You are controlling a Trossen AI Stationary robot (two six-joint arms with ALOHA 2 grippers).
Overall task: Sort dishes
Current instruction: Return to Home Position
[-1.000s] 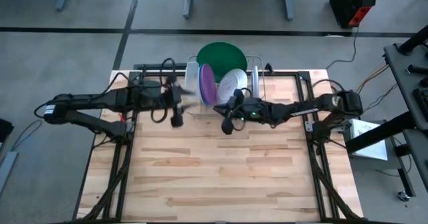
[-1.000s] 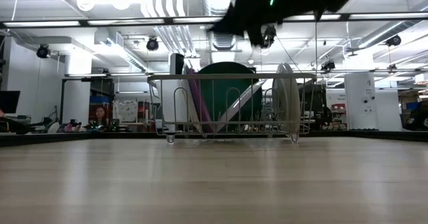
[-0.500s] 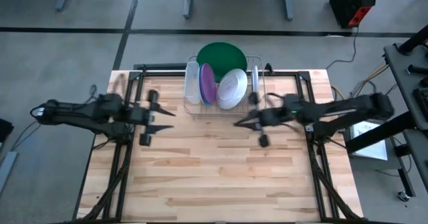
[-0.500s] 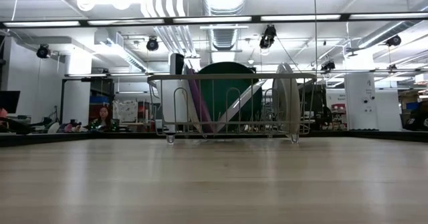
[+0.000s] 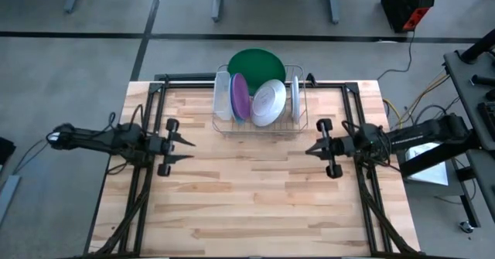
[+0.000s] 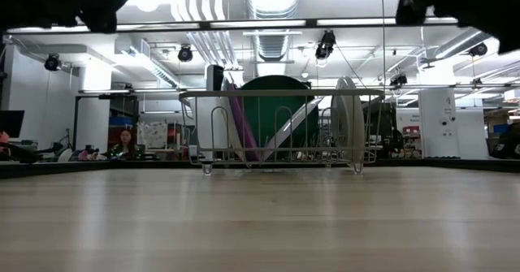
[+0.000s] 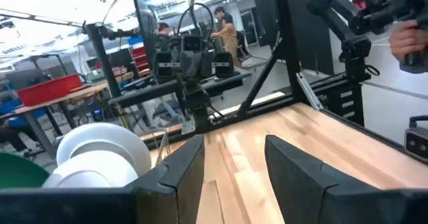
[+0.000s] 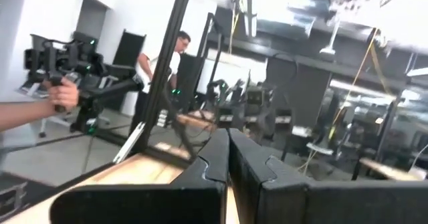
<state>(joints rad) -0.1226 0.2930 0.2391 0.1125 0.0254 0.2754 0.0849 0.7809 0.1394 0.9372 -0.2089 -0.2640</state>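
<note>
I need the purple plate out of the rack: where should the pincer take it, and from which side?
Take the purple plate by its top rim, coming down from above. It stands on edge in the rack, the clear tub close at one face and a pale plate leaning at the other, so only its upper edge looks free.

High: straight down, far off, whole table [image 5: 247, 205] in frame, rack [image 5: 263, 127] at far edge. Low: at tabletop height, level, facing same rack and room behind. Left wrist: close over table, facing right arm [image 7: 190, 57]. Right wrist: facing left arm [image 8: 251, 110]. Table shared by all four.
</note>
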